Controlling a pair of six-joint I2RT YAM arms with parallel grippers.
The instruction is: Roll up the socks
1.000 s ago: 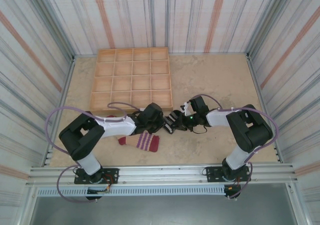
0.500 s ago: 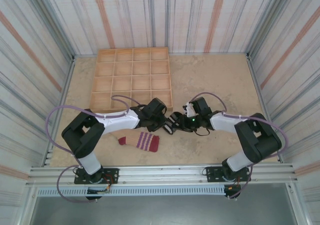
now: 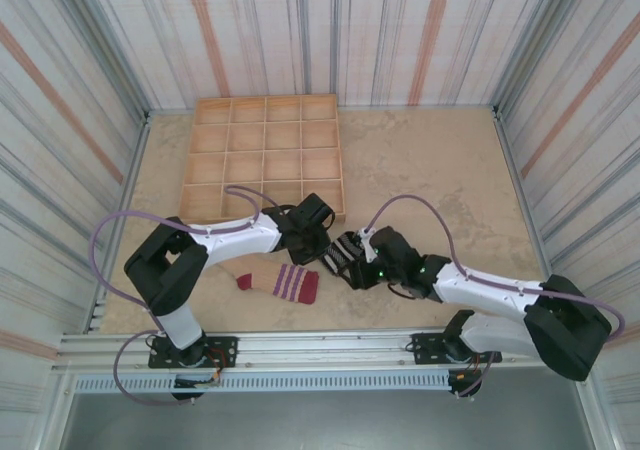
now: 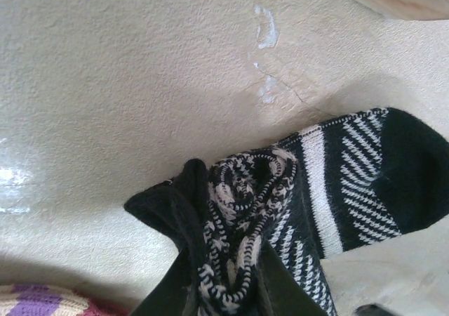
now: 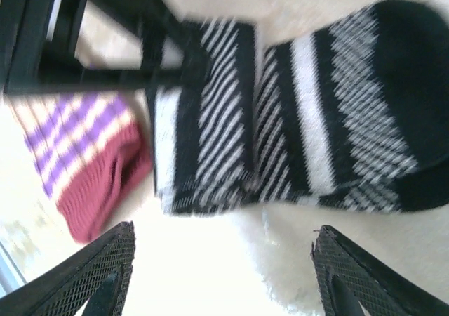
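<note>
The black sock [image 3: 343, 252], at centre of the top view beside the beige sock [image 3: 280, 282], looks mid-roll: left tool [image 4: 224, 288] clamped on its bunched end, right tool [image 5: 224, 270] spread apart above, likely needing to pinch the fold and turn it onward.

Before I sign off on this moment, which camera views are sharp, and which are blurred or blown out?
Right wrist: blurred, with the black sock stripes smeared and the table below it washed out to near white. Left wrist: sharp, the knit is easy to read, with a few small glare spots on the table. Top external: evenly lit and in focus, no strong glare.
</note>
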